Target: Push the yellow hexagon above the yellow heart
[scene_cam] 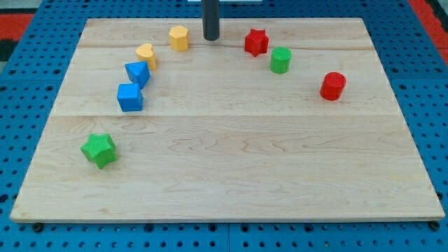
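Note:
The yellow hexagon (179, 38) sits near the top edge of the wooden board (231, 161), left of centre. The yellow heart (146, 54) lies just below and to its left, a small gap between them. My tip (211, 38) is a dark rod coming down from the view's top. It stands just right of the yellow hexagon, a short gap apart, at about the same height in the view.
A blue triangular block (138, 73) and a blue cube (130, 97) lie below the heart. A green star (99, 150) is at lower left. A red star (256, 42), a green cylinder (281, 60) and a red cylinder (333, 86) lie at upper right.

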Robot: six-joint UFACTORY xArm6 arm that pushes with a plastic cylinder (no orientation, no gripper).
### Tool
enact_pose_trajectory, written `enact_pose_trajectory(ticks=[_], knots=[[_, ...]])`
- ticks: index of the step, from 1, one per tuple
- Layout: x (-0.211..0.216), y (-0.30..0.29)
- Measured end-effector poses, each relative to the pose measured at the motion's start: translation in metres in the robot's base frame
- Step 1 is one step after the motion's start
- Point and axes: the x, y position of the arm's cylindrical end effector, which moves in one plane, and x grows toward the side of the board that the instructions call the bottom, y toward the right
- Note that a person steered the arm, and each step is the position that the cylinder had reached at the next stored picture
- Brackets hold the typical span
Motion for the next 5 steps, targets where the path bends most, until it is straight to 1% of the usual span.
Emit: enact_pose_trajectory(ticks=[2, 3, 4, 5], knots=[[-0.003, -0.093], [-0.005, -0.074], [0.023, -0.088], [0.046, -0.06]])
